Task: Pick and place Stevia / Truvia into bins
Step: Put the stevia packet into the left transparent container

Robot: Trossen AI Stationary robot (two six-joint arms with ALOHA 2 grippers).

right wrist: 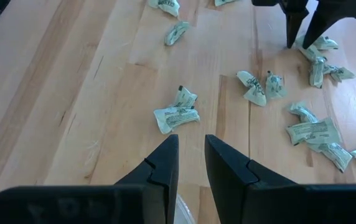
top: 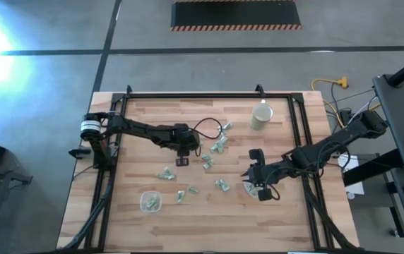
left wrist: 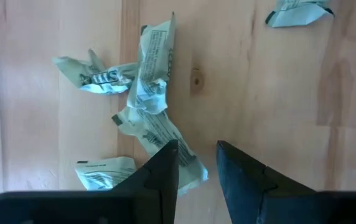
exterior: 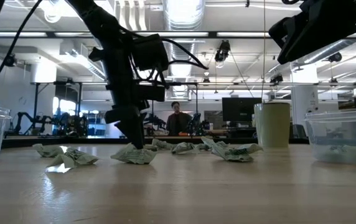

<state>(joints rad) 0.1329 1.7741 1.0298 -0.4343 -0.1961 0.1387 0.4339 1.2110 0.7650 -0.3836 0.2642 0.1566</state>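
Several crumpled green-and-white Stevia sachets point(top: 215, 149) lie scattered on the wooden table. My left gripper point(left wrist: 196, 165) is open and low over the table's middle, pointing steeply down. One of its fingers stands over the end of a sachet point(left wrist: 156, 127), and mostly bare wood shows in the gap. My right gripper point(right wrist: 190, 158) hangs open by a narrow gap, with nothing between its fingers, above a clear bin point(top: 251, 188) at the near right. A second clear bin point(top: 150, 202) with sachets in it stands at the near left. My left gripper comes at the table from above, slanting. One finger point(left wrist: 165, 165) covers the end of the crumpled sachet, whose corner point(left wrist: 195, 175) pokes into the gap. The sachet lies on the table. I cannot tell whether the finger touches it.
A beige round cup point(top: 261, 116) stands at the far right of the table. A black frame point(top: 209, 95) runs along the table's edges. In the low view a person point(exterior: 177, 118) shows in the room far behind the table.
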